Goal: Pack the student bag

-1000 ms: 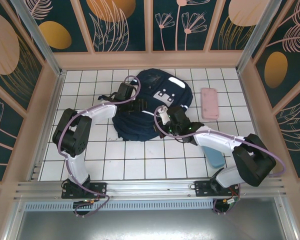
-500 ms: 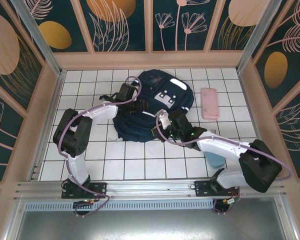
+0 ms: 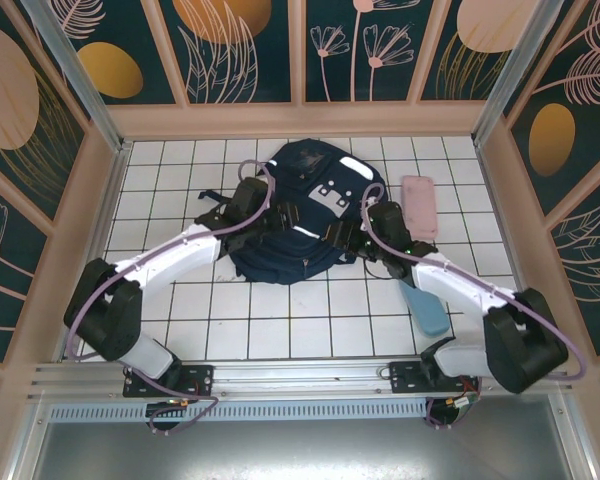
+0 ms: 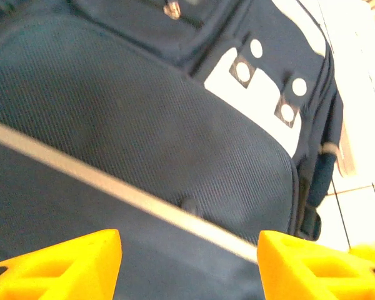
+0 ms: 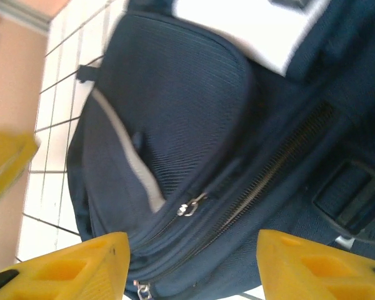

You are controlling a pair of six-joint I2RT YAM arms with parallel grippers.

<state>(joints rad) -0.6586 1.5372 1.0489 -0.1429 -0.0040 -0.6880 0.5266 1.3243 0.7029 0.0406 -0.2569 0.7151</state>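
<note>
The student bag (image 3: 305,170), dark navy with white stripes and a white patch, lies on the tiled floor at the back centre. My left gripper (image 3: 280,216) is over its left side. In the left wrist view that gripper (image 4: 187,269) is open, its yellow fingertips (image 4: 56,265) apart above the bag's front panel (image 4: 144,125) and white stripe (image 4: 125,190). My right gripper (image 3: 346,234) reaches in from the bag's right side. It (image 5: 194,269) is open too, with nothing between its fingers, facing a closed zipper and its metal pull (image 5: 190,205).
A pink case (image 3: 418,205) lies on the tiles right of the bag. A light blue flat object (image 3: 431,311) sits under the right arm's forearm. Wooden walls ring the white tiled floor (image 3: 280,320), with open tiles in front of the bag.
My right gripper has opened and swung from the bag's front to its right side. The left arm has spread out wider, its gripper rising but staying over the bag.
</note>
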